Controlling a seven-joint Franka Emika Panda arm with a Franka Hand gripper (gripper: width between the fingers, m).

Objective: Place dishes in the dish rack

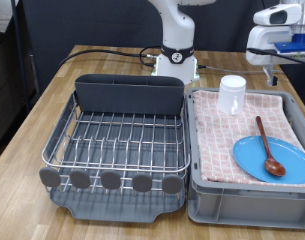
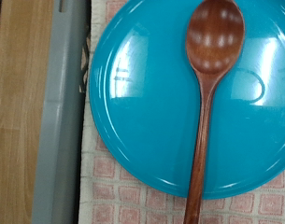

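The dish rack [image 1: 117, 140] stands empty at the exterior view's left, a silver wire grid on a dark grey tray. The light-blue plate [image 1: 254, 155] lies on the pink checkered cloth in the grey bin [image 1: 242, 197] at the right. The reddish-brown wooden spoon [image 1: 269, 150] lies across the plate. The white cup [image 1: 232, 94] stands at the bin's far end. In the wrist view the plate [image 2: 142, 103] fills the right two-thirds of the frame from straight above, with the spoon [image 2: 212, 75] on it. The gripper's fingers show only in the exterior view.
The robot base [image 1: 177, 60] stands behind the rack, with a black cable running to the left. The white and blue gripper is at the top right. The wrist view shows the bin's grey rim [image 2: 60, 112] and the wooden table [image 2: 16, 112] beside it.
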